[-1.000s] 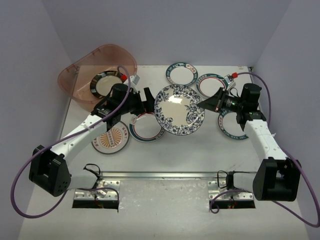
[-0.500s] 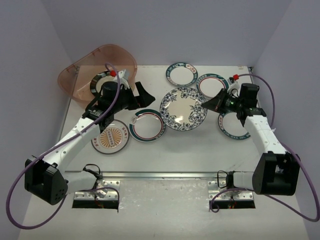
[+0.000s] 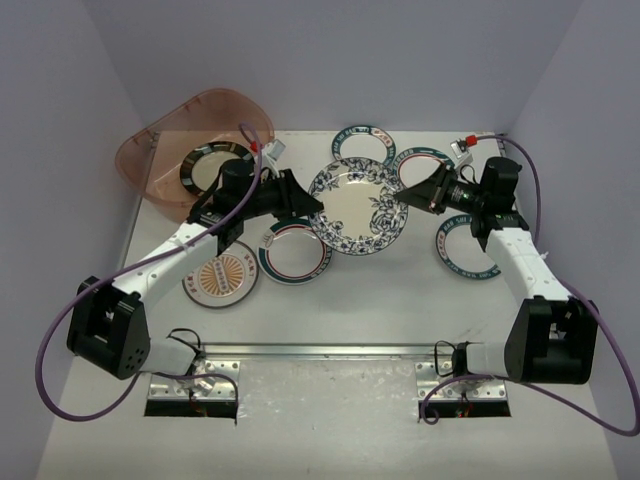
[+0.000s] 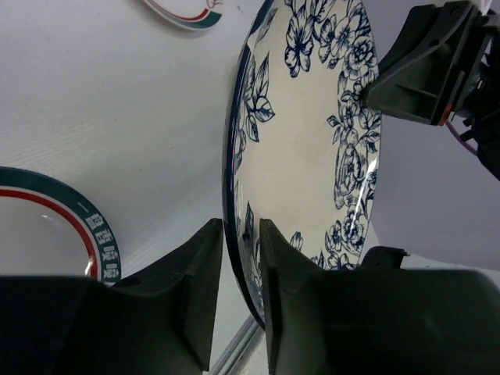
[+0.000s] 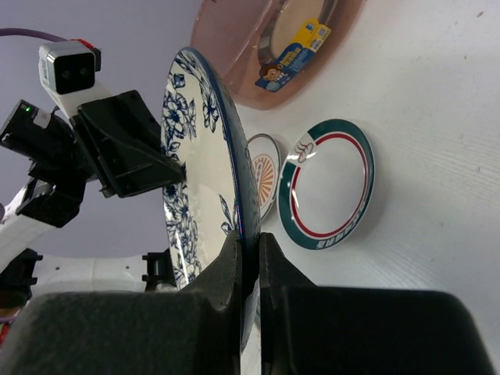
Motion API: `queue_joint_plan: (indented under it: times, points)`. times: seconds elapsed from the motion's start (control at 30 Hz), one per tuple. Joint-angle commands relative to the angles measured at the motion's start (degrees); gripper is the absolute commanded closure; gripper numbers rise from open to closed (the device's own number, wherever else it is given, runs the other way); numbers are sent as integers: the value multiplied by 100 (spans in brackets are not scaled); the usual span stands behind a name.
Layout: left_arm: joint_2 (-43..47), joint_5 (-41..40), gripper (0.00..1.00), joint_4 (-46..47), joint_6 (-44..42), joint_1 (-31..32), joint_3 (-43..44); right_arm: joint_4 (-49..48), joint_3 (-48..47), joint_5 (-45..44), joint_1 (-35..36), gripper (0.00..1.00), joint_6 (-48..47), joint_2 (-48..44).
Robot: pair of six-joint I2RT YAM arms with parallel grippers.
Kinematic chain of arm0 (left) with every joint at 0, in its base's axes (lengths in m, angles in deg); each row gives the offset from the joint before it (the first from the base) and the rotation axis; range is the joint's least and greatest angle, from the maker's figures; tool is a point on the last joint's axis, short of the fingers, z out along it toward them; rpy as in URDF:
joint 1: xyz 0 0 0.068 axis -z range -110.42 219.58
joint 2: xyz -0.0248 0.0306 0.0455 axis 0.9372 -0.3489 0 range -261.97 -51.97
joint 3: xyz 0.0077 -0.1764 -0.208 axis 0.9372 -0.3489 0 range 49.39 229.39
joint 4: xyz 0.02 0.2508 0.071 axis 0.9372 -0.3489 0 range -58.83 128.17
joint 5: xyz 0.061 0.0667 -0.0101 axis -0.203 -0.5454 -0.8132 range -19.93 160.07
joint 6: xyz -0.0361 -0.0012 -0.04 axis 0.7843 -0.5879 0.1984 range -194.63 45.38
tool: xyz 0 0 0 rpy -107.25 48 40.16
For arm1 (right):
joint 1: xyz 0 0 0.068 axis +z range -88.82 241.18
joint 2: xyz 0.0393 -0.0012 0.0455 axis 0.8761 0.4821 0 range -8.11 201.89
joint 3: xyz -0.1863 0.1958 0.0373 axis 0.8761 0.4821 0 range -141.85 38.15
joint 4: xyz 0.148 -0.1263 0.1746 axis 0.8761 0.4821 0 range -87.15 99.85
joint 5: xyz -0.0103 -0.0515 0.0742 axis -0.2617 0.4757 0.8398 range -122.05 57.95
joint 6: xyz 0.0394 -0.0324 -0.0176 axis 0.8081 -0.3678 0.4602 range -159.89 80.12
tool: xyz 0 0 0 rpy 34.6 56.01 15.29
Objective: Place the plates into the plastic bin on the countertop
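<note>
One black-rimmed plate lies in the plastic bin, and five wait on the countertop. The blue floral plate hangs between the left gripper and right gripper, each gripper's jaws clamped on its rim.

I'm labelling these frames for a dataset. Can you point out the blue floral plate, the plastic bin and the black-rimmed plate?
blue floral plate (image 3: 358,207): top view, its cream centre.
plastic bin (image 3: 148,155): top view, its bare left wall.
black-rimmed plate (image 3: 208,168): top view, its pale centre, inside the bin.
</note>
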Motion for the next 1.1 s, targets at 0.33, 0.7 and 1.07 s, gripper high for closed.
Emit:
queue_joint_plan:
  times: [0.33,0.7,1.07]
  points:
    - [-26,690,100,1729,868,-130,202,-1407,105,764,7,46,792,-5]
    - [407,-1205,100,-553,1167,-2145,1445,1788,-300,-1575,-150,1,-1243,-631]
    - [-1937,-1915,100,-1505,921,-3944,3160,1998,272,-1510,-146,1,-1351,-1503]
